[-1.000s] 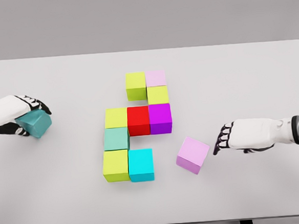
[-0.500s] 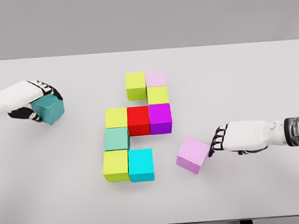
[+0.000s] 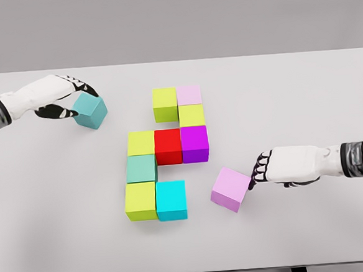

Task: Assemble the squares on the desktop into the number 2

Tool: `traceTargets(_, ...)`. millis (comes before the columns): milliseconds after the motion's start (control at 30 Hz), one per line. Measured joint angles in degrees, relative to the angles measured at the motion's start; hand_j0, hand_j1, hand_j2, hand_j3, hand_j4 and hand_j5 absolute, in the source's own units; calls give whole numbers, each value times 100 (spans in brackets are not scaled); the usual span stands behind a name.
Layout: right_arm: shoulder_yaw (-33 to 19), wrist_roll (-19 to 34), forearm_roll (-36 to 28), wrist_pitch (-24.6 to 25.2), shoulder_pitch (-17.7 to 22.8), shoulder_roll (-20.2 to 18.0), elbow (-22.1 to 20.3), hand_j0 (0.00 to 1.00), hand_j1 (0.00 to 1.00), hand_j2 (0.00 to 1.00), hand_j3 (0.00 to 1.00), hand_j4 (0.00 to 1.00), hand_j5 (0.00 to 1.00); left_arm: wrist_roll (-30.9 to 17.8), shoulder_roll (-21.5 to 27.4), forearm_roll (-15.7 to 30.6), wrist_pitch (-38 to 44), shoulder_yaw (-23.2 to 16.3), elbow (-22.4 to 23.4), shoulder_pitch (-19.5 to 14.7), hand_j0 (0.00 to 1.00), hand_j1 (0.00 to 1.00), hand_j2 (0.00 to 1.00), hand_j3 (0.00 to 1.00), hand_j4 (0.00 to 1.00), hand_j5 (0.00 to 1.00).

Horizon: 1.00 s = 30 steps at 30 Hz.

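Head view: a teal cube (image 3: 90, 111) is being let go by the left hand (image 3: 59, 96) at the table's (image 3: 303, 90) upper left, well apart from the assembled blocks; whether it is lifted or touching the surface cannot be told. At the lower right, a lilac cube (image 3: 230, 188) is seen tilted, a clear gap away from the cyan cube (image 3: 171, 200), and its right edge is touched by the curled fingertips (image 3: 257, 171) of the right hand (image 3: 283, 166), which encloses nothing. Between the hands, the partial figure is formed by four lime cubes (image 3: 164, 104), a pale pink cube (image 3: 189, 95), a red cube, a purple cube, a mint-green cube and a cyan cube.
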Motion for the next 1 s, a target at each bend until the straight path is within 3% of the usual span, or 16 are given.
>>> traceTargets(33, -1, -1, -4, 0, -9, 8, 6, 79, 79, 79, 79, 79, 79, -5, -3, 4, 0, 15, 17, 0, 100, 100, 100, 100, 100, 100)
traceTargets(267, -15, -6, -12, 1, -9, 100, 107, 79, 79, 79, 79, 79, 79, -10, 244, 81, 0, 61, 53, 9, 100, 100, 100, 100, 100, 100)
traceTargets(433, -28, -13, -26, 0, -9, 149, 127, 79, 79, 79, 79, 79, 79, -7, 788, 93, 0, 41, 40, 88, 100, 100, 100, 100, 100, 100)
traceTargets(500, -33, -16, -40, 0, -9, 170, 134, 79, 79, 79, 79, 79, 79, -9, 946, 68, 0, 37, 49, 123, 86, 86, 86, 86, 86, 86)
traceTargets(600, -41, -20, -56, 0, -9, 212, 150, 79, 79, 79, 79, 79, 79, -13, 1098, 42, 0, 15, 55, 167, 87, 87, 87, 87, 87, 87)
traceTargets(733, -45, -22, -78, 0, -9, 248, 158, 79, 79, 79, 79, 79, 79, -21, 1181, 23, 0, -20, 12, 378, 90, 90, 90, 90, 90, 90)
traceTargets(1000, -52, -22, -99, -1, -9, 344, 134, 79, 79, 79, 79, 79, 79, -41, 1193, 13, 0, -242, -270, 413, 90, 90, 90, 90, 90, 90)
